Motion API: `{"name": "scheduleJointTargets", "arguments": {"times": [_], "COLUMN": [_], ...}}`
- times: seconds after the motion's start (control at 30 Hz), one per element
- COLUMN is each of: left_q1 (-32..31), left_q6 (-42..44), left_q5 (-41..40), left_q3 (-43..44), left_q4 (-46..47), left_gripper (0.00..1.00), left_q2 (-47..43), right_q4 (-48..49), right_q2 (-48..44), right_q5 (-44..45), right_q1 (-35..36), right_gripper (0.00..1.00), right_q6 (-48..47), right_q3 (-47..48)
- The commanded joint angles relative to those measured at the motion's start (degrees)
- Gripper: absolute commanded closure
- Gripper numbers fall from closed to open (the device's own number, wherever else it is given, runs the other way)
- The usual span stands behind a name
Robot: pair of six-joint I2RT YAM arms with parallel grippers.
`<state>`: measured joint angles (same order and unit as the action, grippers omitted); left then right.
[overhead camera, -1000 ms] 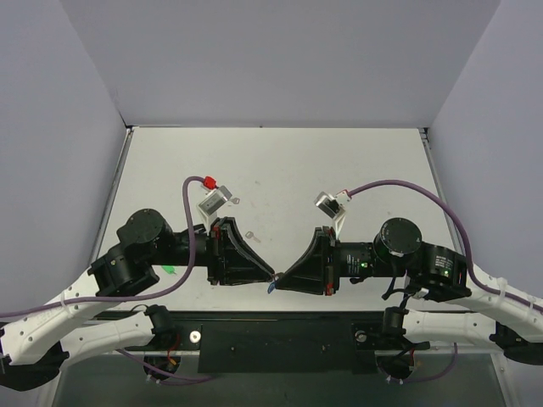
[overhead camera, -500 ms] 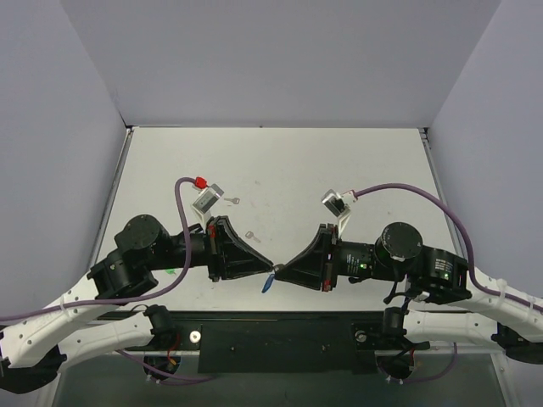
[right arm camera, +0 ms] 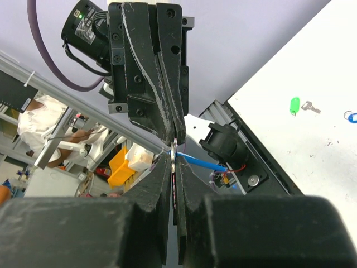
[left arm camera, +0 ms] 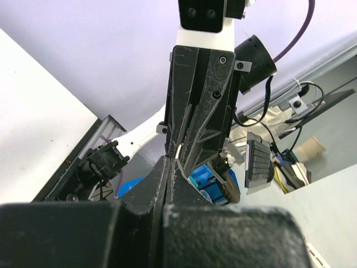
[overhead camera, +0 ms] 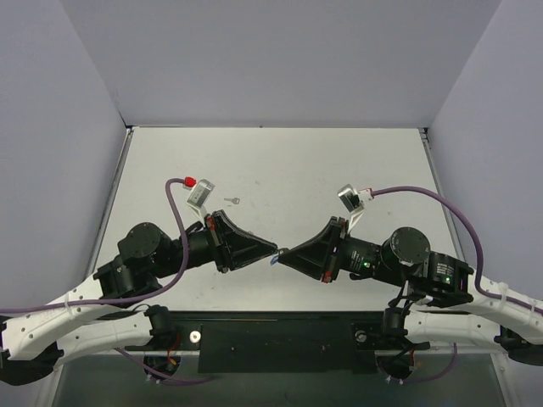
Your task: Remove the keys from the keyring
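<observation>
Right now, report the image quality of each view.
Top external: even, soft light, sharp, no glare. Left wrist: left gripper a dark, blurred mass below; right gripper sharper. Right wrist: keyring in focus, table bright, nearly washed out.

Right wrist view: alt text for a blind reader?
Two black grippers meet tip to tip, the right gripper from below, the left gripper from above, a small blue plastic key tag sticking out where they meet. A green plastic tag lies on the white table.

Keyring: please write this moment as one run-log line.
left gripper: shut on keyring; right gripper: shut on keyring; grippers: tip to tip over table
</observation>
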<state>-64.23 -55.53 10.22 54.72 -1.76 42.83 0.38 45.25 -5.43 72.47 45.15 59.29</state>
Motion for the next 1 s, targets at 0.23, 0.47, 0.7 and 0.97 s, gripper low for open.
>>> {"name": "scheduleJointTargets", "arguments": {"times": [0.23, 0.47, 0.7, 0.97], "left_q1": [-4.7, -4.6, -4.2, -2.7], "left_q6": [4.1, 11.0, 16.8, 19.7], "left_q5": [-8.9, -14.8, -23.8, -25.2], "left_q3": [6.7, 14.4, 32.7, 42.7], "left_q4": [-7.4, -21.4, -50.4, -63.7], "left_gripper": [0.89, 0.22, 0.23, 0.23], "left_q2": [3.1, 3.5, 13.3, 23.2], "right_q4": [4.2, -0.1, -19.1, -35.4], "right_q2": [-1.7, -3.9, -1.8, 4.3], "right_q5": [5.3, 8.9, 21.1, 21.0], "right_q1": [0.0, 0.0, -0.3, -5.2], "right_gripper": [1.00, 1.00, 1.00, 1.00], "right_q6": [-2.4, -3.9, -0.1, 9.7], "right_q3": [-0.5, -0.9, 1.4, 5.5]}}
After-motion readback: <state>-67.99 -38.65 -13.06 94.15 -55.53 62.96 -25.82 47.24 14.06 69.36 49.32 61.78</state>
